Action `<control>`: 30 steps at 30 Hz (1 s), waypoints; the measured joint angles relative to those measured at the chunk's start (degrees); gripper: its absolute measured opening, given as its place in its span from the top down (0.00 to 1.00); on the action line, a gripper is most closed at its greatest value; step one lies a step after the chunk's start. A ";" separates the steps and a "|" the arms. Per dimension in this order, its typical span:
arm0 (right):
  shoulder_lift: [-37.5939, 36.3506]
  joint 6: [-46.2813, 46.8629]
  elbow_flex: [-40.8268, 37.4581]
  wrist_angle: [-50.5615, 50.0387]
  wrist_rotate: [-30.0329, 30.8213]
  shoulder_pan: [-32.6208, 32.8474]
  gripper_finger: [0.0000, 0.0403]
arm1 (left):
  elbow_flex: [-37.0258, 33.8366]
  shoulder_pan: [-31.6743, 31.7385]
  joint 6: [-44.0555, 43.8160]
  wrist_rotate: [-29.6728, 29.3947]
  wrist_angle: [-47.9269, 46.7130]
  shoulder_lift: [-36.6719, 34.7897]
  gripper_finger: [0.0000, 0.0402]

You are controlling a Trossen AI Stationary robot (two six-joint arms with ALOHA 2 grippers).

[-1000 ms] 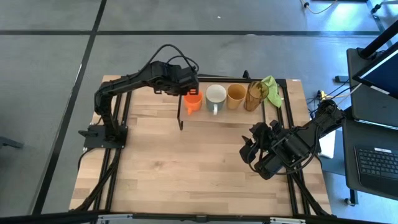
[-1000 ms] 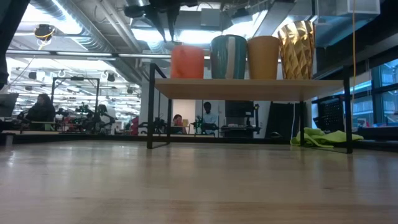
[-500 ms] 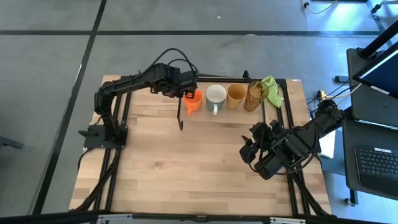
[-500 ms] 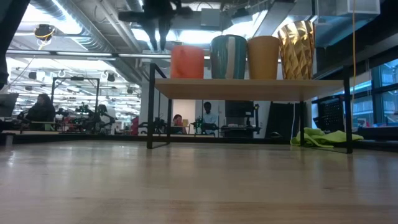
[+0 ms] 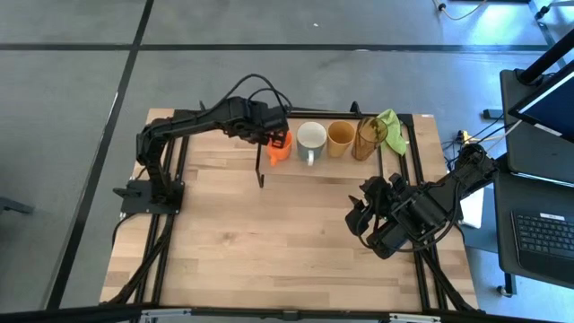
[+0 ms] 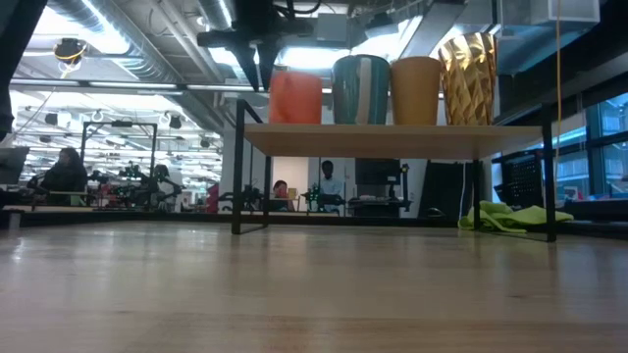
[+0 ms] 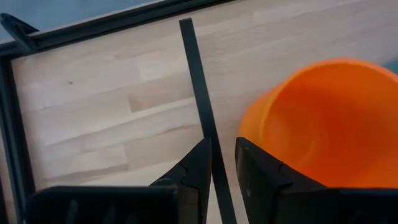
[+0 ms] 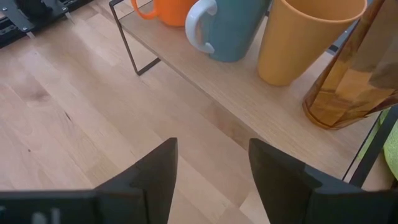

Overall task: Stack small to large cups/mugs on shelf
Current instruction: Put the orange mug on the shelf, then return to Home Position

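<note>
Nearest to us lay the bare wooden worktop (image 5: 269,233). On its right side, toward the near edge, the right claw (image 5: 359,218) waited above the boards with its two fingers (image 8: 155,171) standing well apart and nothing between them.

Farther back stood the shelf (image 5: 309,167), a low light-wood board on thin black legs, set along the far edge of the worktop. Four vessels stood on it in a row, each upright and just beside the next. From left to right we saw the orange cup (image 5: 278,148), the mug (image 5: 311,139) with its white rim and handle and blue-grey side, the tan mug (image 5: 340,137) and the amber tumbler (image 5: 368,137). In the low view they rose in height from the orange cup (image 6: 295,97) to the tumbler (image 6: 468,77).

The left claw (image 5: 274,139) was at the left end of the shelf, right at the orange cup. In the left wrist view its fingers (image 7: 198,171) stood only a little apart, with the black edge bar of the shelf showing between them, and the orange cup (image 7: 317,121) sat beside one finger, outside the gap. We could not tell whether that finger touched the cup.

At the far right, just past the tumbler, a green cloth (image 5: 392,127) lay by the end of the shelf.
</note>
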 joint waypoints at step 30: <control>0.09 -1.66 1.43 0.59 -0.29 -1.11 0.50 | -0.02 -3.41 4.38 -2.78 3.90 -6.72 0.83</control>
